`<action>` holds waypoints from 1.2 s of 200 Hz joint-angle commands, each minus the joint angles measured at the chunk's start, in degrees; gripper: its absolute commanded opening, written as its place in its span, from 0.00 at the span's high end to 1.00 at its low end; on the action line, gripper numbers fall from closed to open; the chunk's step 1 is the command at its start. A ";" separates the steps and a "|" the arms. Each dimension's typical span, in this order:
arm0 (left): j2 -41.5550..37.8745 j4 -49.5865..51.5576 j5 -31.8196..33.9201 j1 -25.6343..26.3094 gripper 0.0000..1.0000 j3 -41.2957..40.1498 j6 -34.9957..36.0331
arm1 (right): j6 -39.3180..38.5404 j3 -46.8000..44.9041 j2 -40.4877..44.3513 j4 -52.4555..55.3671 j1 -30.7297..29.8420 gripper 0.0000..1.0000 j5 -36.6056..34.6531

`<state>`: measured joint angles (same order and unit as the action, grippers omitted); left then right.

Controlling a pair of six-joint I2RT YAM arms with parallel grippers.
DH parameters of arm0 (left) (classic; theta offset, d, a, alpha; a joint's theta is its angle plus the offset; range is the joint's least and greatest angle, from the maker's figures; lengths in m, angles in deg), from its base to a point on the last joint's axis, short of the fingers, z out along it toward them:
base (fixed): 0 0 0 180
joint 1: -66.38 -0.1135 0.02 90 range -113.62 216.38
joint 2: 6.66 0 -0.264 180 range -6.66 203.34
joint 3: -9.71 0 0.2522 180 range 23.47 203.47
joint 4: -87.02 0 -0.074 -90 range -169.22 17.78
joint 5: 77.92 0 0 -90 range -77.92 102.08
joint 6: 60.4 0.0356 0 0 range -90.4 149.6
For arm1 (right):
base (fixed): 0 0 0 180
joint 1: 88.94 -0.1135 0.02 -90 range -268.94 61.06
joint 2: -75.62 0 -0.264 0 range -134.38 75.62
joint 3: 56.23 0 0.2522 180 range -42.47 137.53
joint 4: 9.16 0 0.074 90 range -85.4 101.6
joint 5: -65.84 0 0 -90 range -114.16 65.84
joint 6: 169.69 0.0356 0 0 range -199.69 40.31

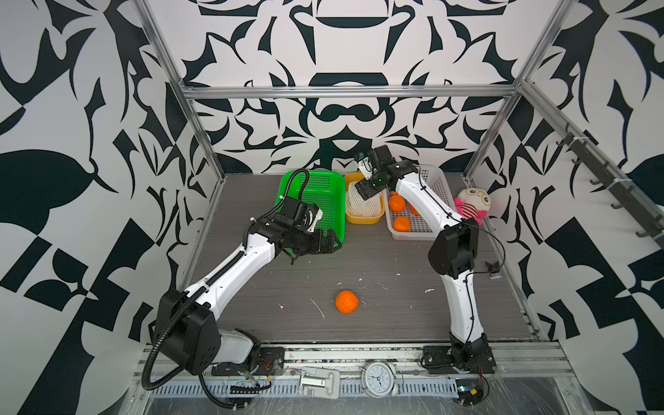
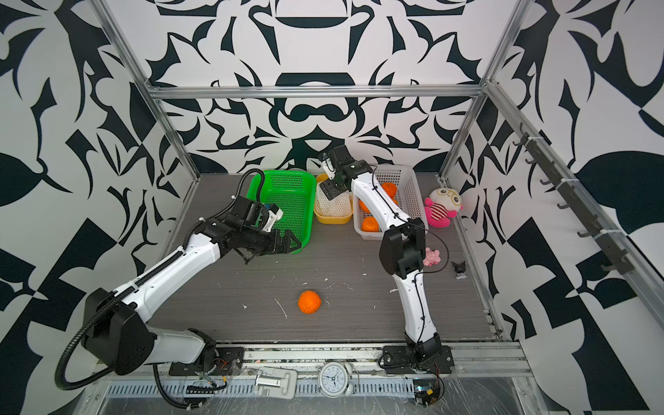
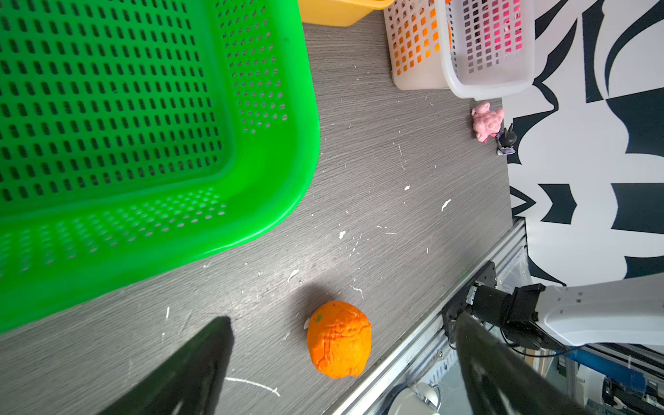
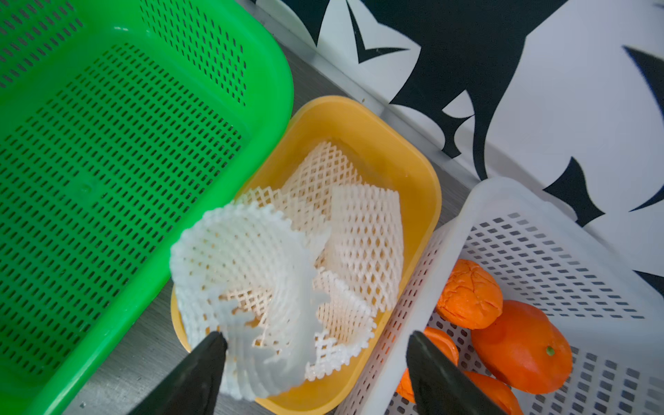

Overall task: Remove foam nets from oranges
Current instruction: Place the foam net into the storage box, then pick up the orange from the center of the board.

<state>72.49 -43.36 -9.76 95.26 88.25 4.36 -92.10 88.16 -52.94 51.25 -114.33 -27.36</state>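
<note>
My right arm is the biggest obstruction. In both top views it lies across the white perforated hard plastic basket at the far right of the grey wood-grain table, so I cannot count the small round bright oranges inside. From my right wrist I see four of them at least, two cut off behind one of my own fingers.

My left wrist and cable cover the near corner of the big green perforated plastic basket at far centre-left. My left gripper hangs just over that corner, jaws spread wide with nothing between them.

Between the two baskets and close to both stands the yellow-orange plastic tub. My right gripper hovers over its near end, jaws well apart and clamping nothing. One fingertip overlaps the edge of a net, and I cannot tell whether they touch. The white foam mesh nets are heaped in the tub, overlapping, so their number is hard to make out.

One bare, wrinkled orange sits alone on the near middle of the table, well apart from everything.

A white-and-pink plush doll leans by the right wall, just beside the white basket. Nearer along that wall, a small pink figure is half hidden by my right elbow, with a tiny black figure beside it. White scraps dot the table.
</note>
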 commanded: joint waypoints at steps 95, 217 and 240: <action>0.68 0.23 -0.25 -0.36 0.01 0.73 0.03 | -1.08 9.64 -3.98 1.84 0.34 0.14 -0.11; -5.67 3.44 -2.92 -0.31 0.01 -6.47 -3.50 | -5.64 -42.65 37.28 -14.12 -3.36 0.19 16.68; -10.79 1.80 -5.42 0.32 0.00 -12.16 -6.46 | -11.09 -63.11 51.72 -21.88 -7.58 0.22 21.11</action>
<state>65.76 -42.95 -11.97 95.16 80.88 1.24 -96.93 40.49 -12.15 38.51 -117.87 -13.02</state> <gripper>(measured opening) 0.994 0.787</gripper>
